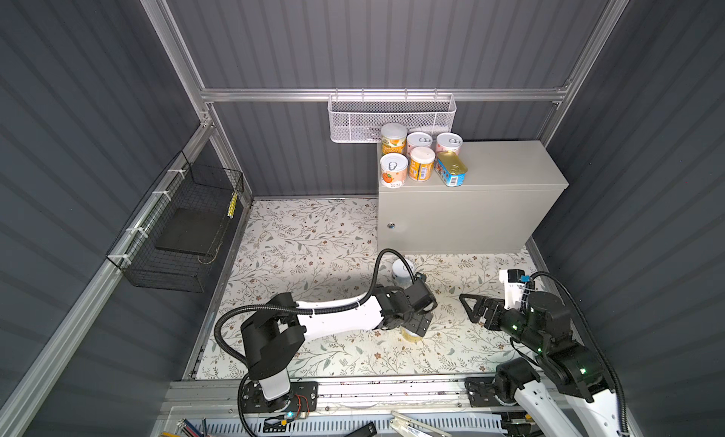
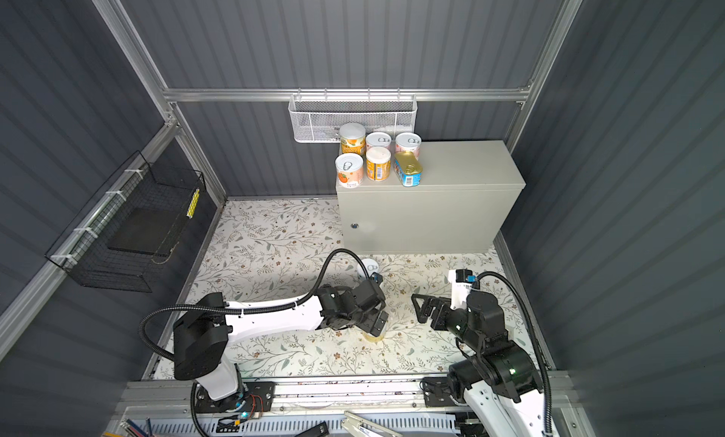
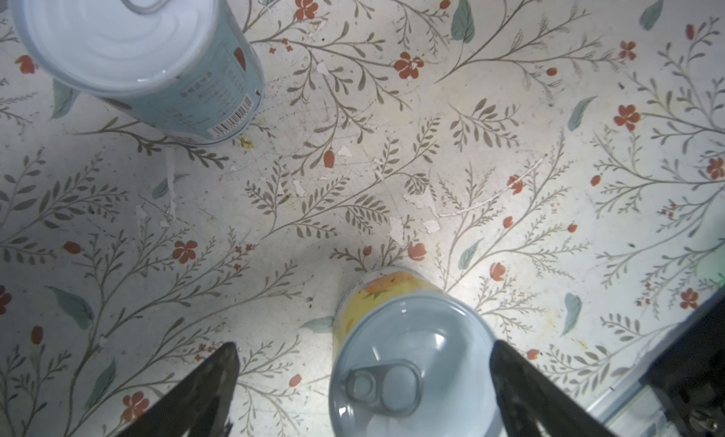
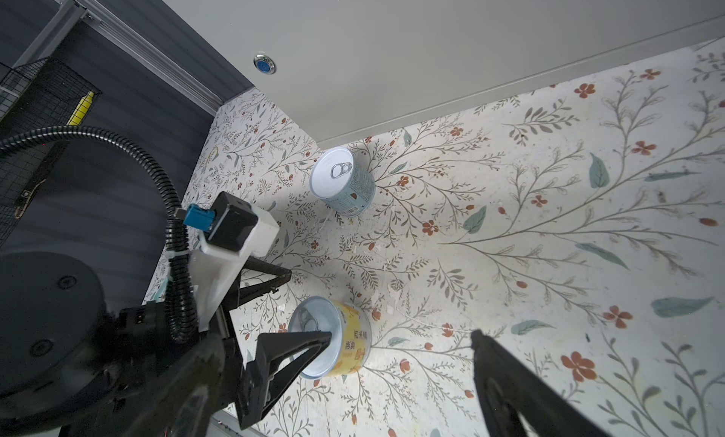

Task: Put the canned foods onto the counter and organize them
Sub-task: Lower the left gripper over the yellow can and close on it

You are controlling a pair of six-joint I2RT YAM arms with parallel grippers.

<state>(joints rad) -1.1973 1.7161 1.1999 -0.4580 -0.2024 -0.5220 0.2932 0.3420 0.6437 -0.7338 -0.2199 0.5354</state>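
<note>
On flaking floral mat (image 3: 392, 160), cylindrical yellow tin (image 3: 412, 356).

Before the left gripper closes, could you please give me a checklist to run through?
1. Left gripper open: ok.
2. Yellow-labelled round tin upright between its jaws: ok.
3. Tin centred in the gap: not ok, it sits towards one side.
4. Pale-blue round tin standing apart: ok.
5. Right gripper open, off to the side: ok.
6. Beige-grey metal cabinet top has bare room: ok.
</note>
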